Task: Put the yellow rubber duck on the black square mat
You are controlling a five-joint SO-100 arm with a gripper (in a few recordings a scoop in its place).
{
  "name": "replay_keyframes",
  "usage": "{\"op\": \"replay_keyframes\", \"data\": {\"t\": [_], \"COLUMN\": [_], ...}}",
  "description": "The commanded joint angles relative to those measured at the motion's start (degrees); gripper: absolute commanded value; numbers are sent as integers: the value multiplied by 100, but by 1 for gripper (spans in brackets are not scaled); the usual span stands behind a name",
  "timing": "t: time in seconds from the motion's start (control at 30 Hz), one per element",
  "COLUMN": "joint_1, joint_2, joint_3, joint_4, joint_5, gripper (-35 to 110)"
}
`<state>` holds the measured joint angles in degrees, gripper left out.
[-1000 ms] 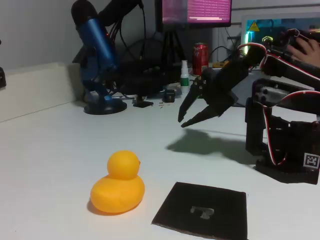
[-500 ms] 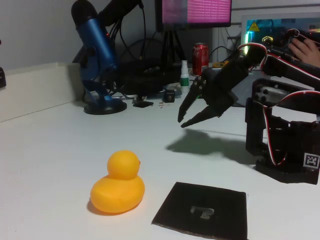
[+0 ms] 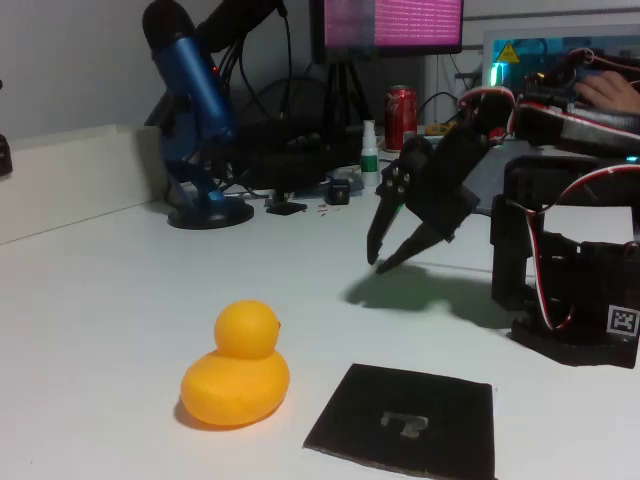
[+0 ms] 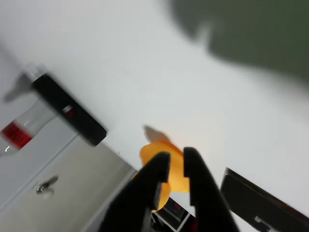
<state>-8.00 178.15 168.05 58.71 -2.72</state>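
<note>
My fingers (image 3: 372, 245) sit slightly parted, gripping nothing, tips aimed down-left. My gripper (image 3: 378, 263) has dipped lower and tilted steeper than a second ago, hanging above the white table (image 3: 120, 290). The yellow rubber duck (image 3: 236, 366) hasn't moved, sitting front left, just beside the black square mat (image 3: 405, 418), not touching it. In the wrist view the duck (image 4: 166, 170) shows blurred behind my fingertips (image 4: 159, 164). Blue microphone (image 3: 195, 110), red can (image 3: 401, 103) and monitor (image 3: 390, 22) stand behind.

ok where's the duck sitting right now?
In the fixed view the yellow rubber duck sits on the white table at lower left, just left of the black square mat and apart from it, well in front of the raised pincer.
</note>
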Motion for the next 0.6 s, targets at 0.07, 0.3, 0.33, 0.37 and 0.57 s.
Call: {"op": "replay_keyframes", "data": {"t": [0.07, 0.3, 0.33, 0.37, 0.57], "joint_1": [-158, -141, -114, -105, -132], "joint_2": [-738, -1705, -1846, -1986, -2777], "joint_3": [-984, -2153, -2347, -2549, -3788], "joint_4": [-53, -53, -53, -53, -44], "joint_5": [-53, -53, -53, -53, -62], "gripper": [3, 3, 3, 3, 3]}}
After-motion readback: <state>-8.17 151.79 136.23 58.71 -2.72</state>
